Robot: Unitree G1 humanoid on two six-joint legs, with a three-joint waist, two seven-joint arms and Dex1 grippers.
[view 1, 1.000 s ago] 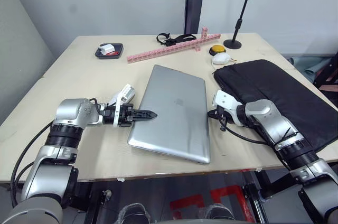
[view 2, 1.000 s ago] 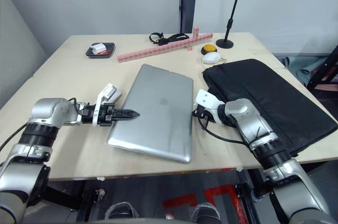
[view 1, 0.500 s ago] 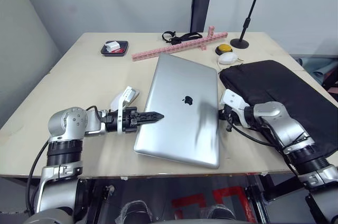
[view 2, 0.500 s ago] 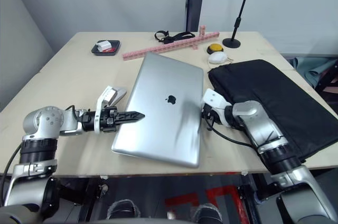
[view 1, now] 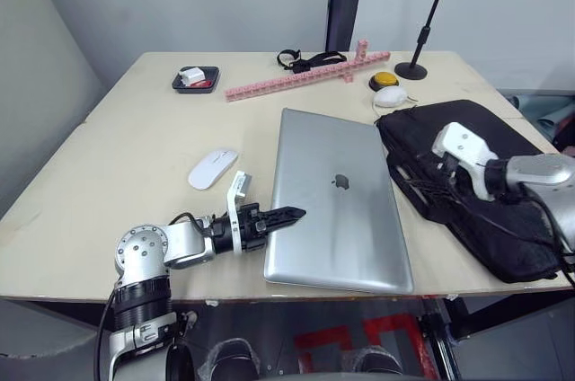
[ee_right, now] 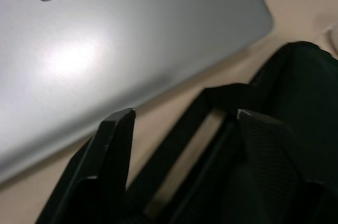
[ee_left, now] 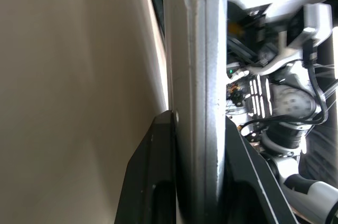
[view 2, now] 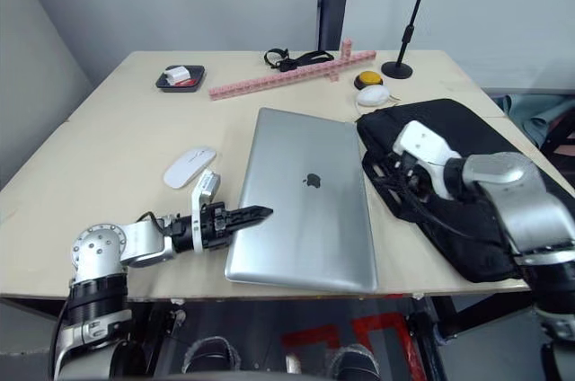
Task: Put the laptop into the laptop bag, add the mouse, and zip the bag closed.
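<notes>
1. The first step is in hand: getting the laptop [view 1: 340,202] ready for the laptop bag [view 1: 485,185]. The laptop is closed, its left side held up off the counter [view 1: 135,143], just left of the bag, not yet inside it.

2. The left pincer [view 1: 289,216] is pinching the laptop's near-left edge; the left wrist view shows its two fingers [ee_left: 158,155] pressed against either face of the slab.

3. The right pincer [ee_right: 179,118] hangs spread over the bag's strap handles [ee_right: 211,113], on the bag's side nearest the laptop; nothing lies between its fingers.

4. Judged from this, the next move calls for the right pincer to lift a handle or flap so the bag's mouth gapes toward the laptop, then for the left to slide the slab in edge-first. Whether the zipper is already undone cannot be told.

5. The mouse [view 1: 212,168] rests on the counter left of the laptop, near its far-left corner, untouched.

6. Count: one laptop, one bag, one flat mouse, two pincers. Beyond the laptop sit one rounder white lump [view 1: 392,96], one yellow button [view 1: 384,81], one pink block strip [view 1: 301,78], one small black tray [view 1: 195,81] and one black stand [view 1: 428,17].
</notes>
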